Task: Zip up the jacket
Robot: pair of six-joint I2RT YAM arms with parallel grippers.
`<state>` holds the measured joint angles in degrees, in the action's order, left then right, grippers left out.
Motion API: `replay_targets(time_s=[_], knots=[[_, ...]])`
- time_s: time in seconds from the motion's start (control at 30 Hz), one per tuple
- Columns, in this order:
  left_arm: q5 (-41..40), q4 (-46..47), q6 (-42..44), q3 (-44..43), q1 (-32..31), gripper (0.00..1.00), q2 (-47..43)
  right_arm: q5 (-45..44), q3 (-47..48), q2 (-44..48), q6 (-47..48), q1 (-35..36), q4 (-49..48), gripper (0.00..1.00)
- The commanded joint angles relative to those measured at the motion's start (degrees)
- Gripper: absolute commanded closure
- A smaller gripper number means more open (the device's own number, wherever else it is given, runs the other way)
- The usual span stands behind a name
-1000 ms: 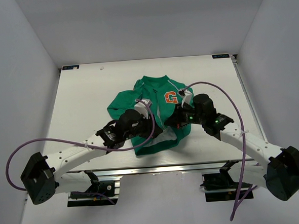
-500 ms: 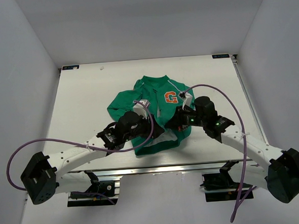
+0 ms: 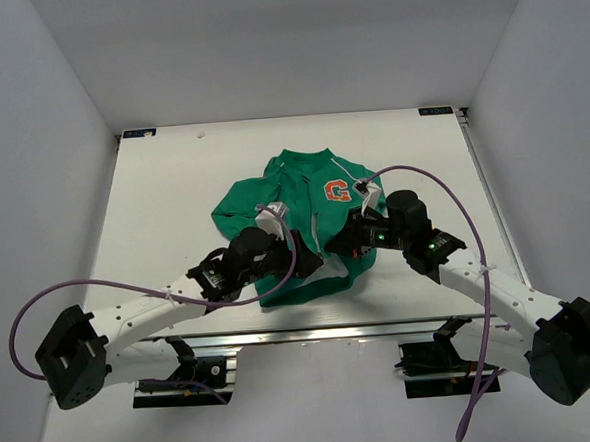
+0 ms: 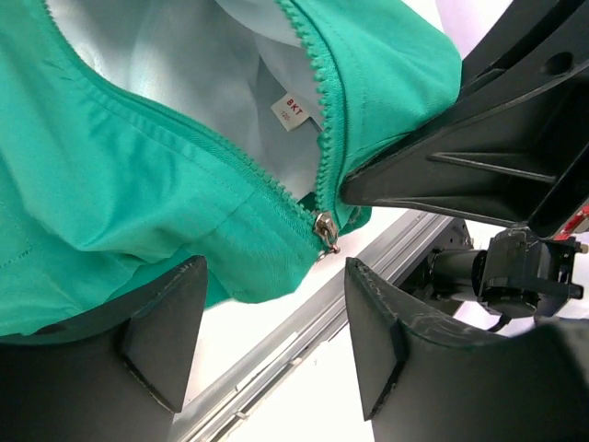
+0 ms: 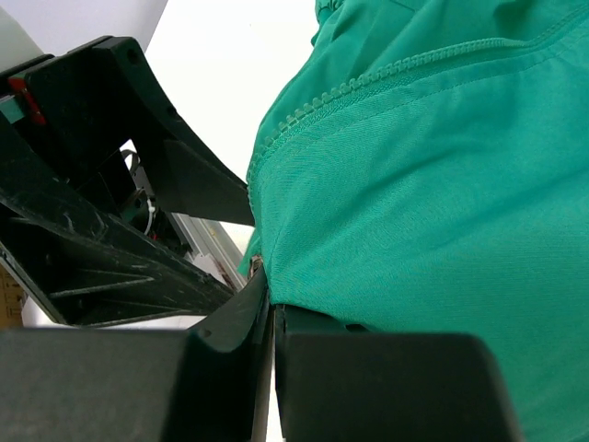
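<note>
Left gripper [image 4: 274, 276], jaws wide astride the zipper slider [image 4: 324, 230], holds nothing while right gripper [image 5: 270, 308] pinches the jacket [image 3: 308, 195] by its front edge beside the zipper, above the table [image 3: 163, 189]; if you close off-centre, expect fabric caught instead of the pull.

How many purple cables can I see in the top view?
2. One cable runs along the left arm, base to wrist; the other cable arcs over the right arm, beside the jacket. Parts of both may be hidden.
</note>
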<state>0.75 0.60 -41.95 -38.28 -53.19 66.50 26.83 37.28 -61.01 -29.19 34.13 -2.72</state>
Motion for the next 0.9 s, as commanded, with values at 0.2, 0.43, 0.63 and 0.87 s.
replay_targets(time_s=[0.2, 0.43, 0.63, 0.87], knots=[[2.7, 8.5, -1.1, 3.4, -0.2, 0.25, -4.3, 2.6, 0.3, -0.1, -0.4, 0.0, -3.2, 1.00], [5.1, 11.3, -2.3, 3.4, 0.2, 0.24, -2.3, 2.1, 0.6, -0.1, -0.9, 0.0, -3.8, 1.00], [5.5, 11.1, -5.2, 5.6, 1.3, 0.25, -3.0, 1.1, 0.7, 0.6, -0.2, -0.1, -2.6, 1.00], [6.4, 11.7, -8.1, 7.9, 2.9, 0.16, -3.5, 1.2, 0.7, 0.5, 0.2, 0.0, -2.1, 1.00]])
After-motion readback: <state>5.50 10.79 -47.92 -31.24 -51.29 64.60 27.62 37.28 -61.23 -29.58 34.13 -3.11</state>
